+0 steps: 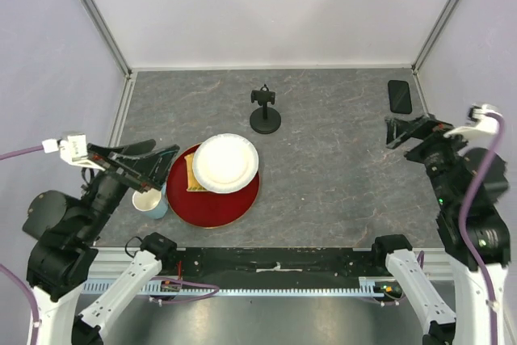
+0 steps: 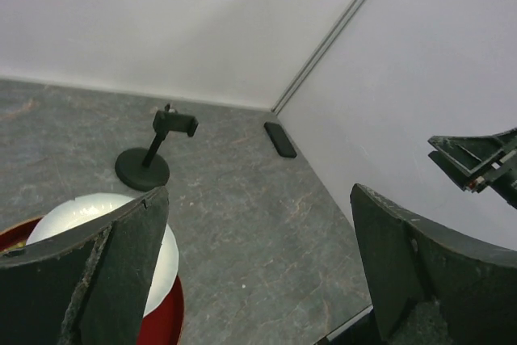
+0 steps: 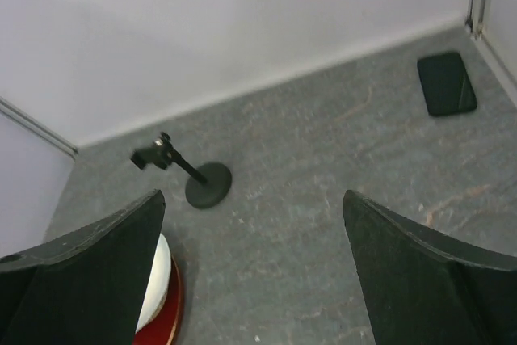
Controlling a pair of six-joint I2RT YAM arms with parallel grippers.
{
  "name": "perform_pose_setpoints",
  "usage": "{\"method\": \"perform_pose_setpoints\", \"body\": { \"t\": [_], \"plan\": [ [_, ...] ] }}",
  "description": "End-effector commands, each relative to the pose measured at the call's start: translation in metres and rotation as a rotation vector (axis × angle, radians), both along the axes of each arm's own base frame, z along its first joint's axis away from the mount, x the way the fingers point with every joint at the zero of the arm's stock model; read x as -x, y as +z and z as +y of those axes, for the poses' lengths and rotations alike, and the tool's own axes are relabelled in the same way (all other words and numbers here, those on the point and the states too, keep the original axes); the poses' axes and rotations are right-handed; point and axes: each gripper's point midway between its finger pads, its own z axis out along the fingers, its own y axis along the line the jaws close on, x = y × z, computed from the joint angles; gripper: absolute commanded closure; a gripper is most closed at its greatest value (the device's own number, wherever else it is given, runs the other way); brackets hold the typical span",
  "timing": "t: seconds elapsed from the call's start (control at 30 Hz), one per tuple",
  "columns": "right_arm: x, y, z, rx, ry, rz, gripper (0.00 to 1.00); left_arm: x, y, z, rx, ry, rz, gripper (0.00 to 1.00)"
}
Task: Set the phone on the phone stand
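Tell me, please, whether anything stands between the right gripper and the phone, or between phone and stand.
Nothing visible does. Only bare table lies between the open right gripper and the phone, and between the phone and the phone stand.

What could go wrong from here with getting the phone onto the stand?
The phone lies flat on the table close by the right wall, so the open right gripper may struggle to get around its thin edges, or may bump the wall. The phone stand has a thin post on a small round base, so a push while seating the phone might tip or slide it.
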Motion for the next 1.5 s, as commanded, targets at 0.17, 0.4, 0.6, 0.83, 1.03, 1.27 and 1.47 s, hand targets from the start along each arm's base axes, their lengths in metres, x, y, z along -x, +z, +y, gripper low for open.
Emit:
{"method": "perform_pose_setpoints", "body": {
  "t": [0.17,0.4,0.6,0.83,1.03,1.27,1.47],
  "plan": [
    [-0.052,-0.108,0.048,-0.008,0.241,0.228,0.02,-0.041,-0.09,-0.036,-0.059,-0.074,0.277,0.01],
    [-0.085,-0.158,0.074,-0.044,0.368,0.285,0.02,-0.052,-0.167,-0.056,-0.135,-0.139,0.47,0.01],
    [-0.112,-0.191,0.102,-0.081,0.473,0.353,0.02,-0.075,-0.197,-0.088,-0.157,-0.248,0.59,0.06],
    [-0.151,-0.197,0.164,0.024,0.59,0.382,0.02,-0.128,-0.202,-0.133,-0.181,-0.349,0.715,0.21],
    [-0.181,-0.202,0.218,-0.032,0.679,0.402,0.02,-0.186,-0.175,-0.156,-0.152,-0.32,0.687,0.2],
    [-0.22,-0.176,0.25,-0.269,0.706,0.293,0.02,-0.227,-0.138,-0.154,-0.042,-0.247,0.522,0.14],
    [-0.243,-0.17,0.268,-0.474,0.716,0.271,0.02,-0.242,-0.146,-0.141,0.05,-0.307,0.502,0.16]
  ]
}}
